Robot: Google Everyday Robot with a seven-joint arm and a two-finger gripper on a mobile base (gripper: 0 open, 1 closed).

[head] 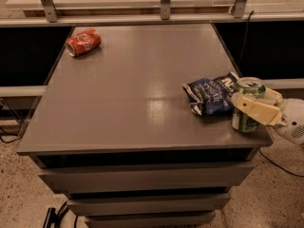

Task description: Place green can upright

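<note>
Green can (243, 122) stood upright at the front right corner of the grey table (133, 94), its base close to the right edge and just beside a crumpled blue chip bag (211, 93). Gripper (243, 103) reached in from the right at the can's mid-height. One of its cream fingers (256, 112) lay across the can's near side and the other sat partly hidden behind it, so the pair looked pinched on the can. Could not tell whether the base rested fully on the surface. Red soda can (83, 42) lay on its side at the far left corner, well apart. Risks as judged: an uneven release or a sideways withdrawal could drag the can over the nearby edge. A base resting on the bag's rim would leave it tilted and prone to toppling.
</note>
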